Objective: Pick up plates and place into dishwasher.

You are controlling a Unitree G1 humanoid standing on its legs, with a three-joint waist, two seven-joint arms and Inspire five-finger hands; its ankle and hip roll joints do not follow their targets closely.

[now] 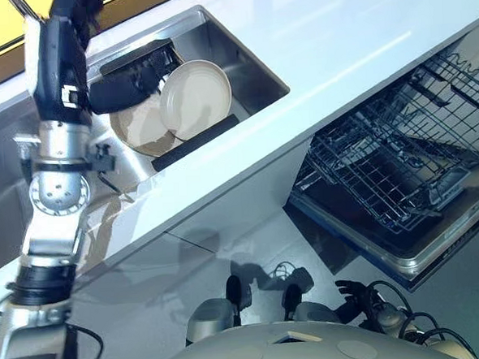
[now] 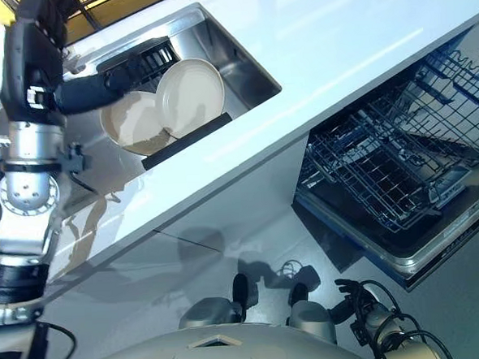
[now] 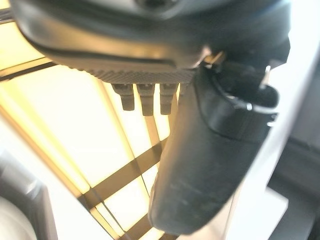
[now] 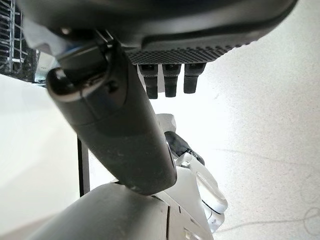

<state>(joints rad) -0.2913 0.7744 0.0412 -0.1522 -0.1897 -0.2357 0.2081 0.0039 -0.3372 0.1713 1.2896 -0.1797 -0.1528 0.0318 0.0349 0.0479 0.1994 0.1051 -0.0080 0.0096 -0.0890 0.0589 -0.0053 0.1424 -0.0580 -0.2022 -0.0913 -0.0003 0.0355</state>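
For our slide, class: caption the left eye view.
Left hand is held up above the sink, pointing away from two plates; dishwasher rack stands open.

- No text, label, number or sign that I can read anywhere.
- My plates (image 1: 195,97) in the sink (image 1: 249,73): plain, unmarked faces.
- Countertop (image 1: 361,34): bare white, no lettering.
- Dishwasher rack (image 1: 393,166): wire only, no tag legible.
- My left hand (image 3: 210,165) and right hand (image 4: 115,135): dark casings, no marking I can make out.
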